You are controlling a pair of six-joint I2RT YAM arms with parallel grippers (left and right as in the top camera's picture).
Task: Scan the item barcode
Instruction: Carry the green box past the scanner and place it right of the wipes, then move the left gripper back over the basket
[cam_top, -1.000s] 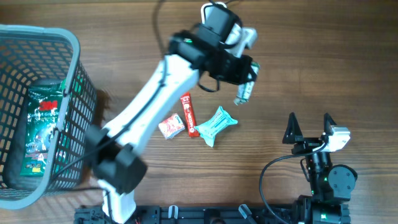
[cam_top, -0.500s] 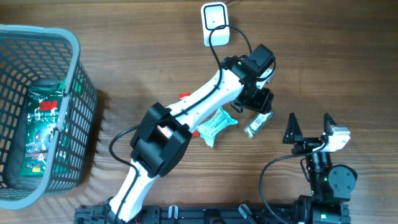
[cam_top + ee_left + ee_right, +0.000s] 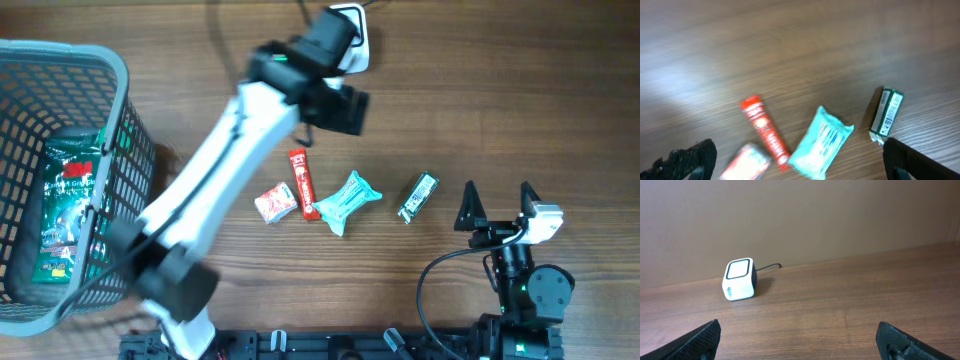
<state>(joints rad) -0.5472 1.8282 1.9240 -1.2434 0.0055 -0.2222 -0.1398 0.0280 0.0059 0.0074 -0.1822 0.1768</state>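
Here the left arm stretches diagonally across the desk (image 3: 520, 90), its tool (image 3: 342, 108) wide and empty near the scanner (image 3: 740, 279). The green pack (image 3: 418, 196) lies flat near the right tool (image 3: 497, 208), which is likewise spread wide and empty.

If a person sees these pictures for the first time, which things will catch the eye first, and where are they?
First comes the long white left arm, which crosses the overhead view diagonally from the bottom edge up toward the white scanner at the top. Next come the grey basket on the left with a green packet inside, and the teal packet among the small items in the middle.
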